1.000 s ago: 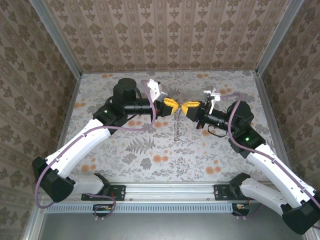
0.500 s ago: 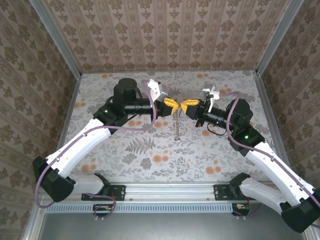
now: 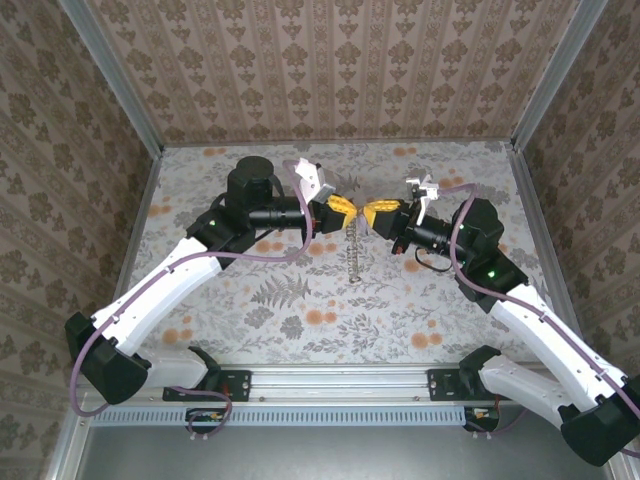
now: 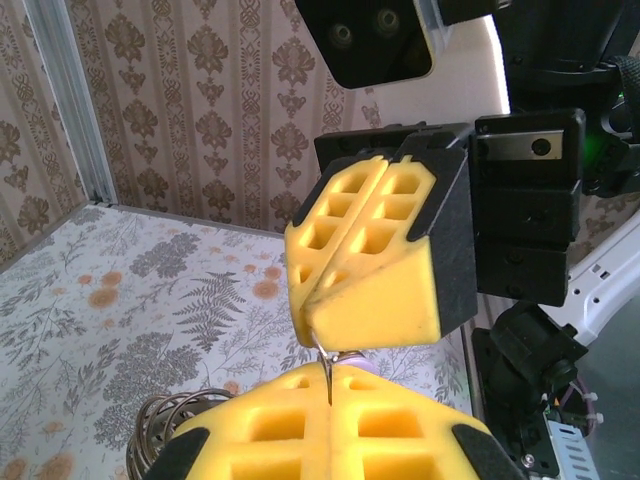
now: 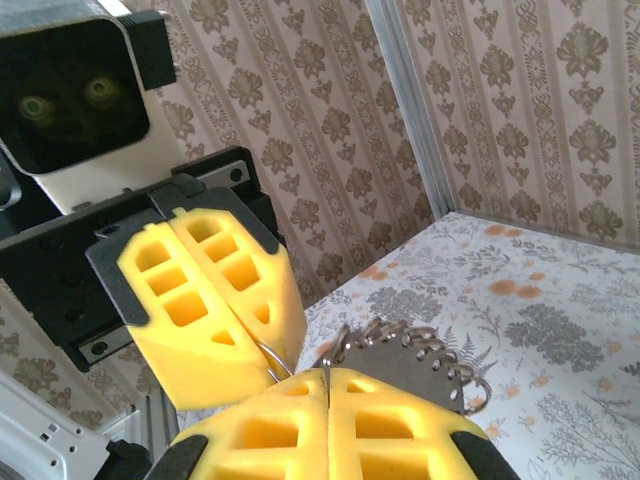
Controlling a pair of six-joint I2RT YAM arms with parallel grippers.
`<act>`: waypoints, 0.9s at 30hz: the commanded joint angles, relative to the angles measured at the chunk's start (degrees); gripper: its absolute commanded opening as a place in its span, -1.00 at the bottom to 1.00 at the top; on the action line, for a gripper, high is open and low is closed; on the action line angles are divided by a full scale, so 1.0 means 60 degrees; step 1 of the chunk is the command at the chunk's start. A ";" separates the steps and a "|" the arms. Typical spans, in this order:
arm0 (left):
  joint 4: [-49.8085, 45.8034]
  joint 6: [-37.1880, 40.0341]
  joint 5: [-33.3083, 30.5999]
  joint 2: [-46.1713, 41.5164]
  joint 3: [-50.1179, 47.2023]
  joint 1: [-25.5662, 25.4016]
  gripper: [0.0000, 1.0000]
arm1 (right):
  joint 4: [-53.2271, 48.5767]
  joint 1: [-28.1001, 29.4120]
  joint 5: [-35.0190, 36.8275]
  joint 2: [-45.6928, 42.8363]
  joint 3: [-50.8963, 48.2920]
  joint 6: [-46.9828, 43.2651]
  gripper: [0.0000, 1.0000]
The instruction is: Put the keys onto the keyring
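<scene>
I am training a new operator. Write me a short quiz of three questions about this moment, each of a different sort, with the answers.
1. True or false: the jaws of the left gripper and of the right gripper are both shut.
2. Where are the keys?
A) heaped against the back wall
B) in a chain leading from where the two grippers meet
C) scattered beside the left arm's base
3. Fill in: the thin wire held where the yellow tips meet is seemingly the ____.

Key: 1 true; 2 B; 3 keyring.
</scene>
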 commanded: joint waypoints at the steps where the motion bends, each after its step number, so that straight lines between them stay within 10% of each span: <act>1: 0.0749 0.0058 0.0608 -0.0548 -0.0006 -0.0230 -1.00 | -0.0286 -0.0091 0.0441 0.0052 -0.0283 0.0020 -1.00; 25: 0.2001 -0.0601 0.0006 -0.0459 -0.0614 -0.0280 -1.00 | 0.1151 0.0023 -0.1214 0.0206 -0.0504 0.1310 -1.00; 27: 0.2117 -0.0640 -0.0160 -0.0487 -0.0710 -0.0282 -1.00 | 0.0833 -0.0139 -0.0796 -0.0053 -0.0586 0.1219 -0.71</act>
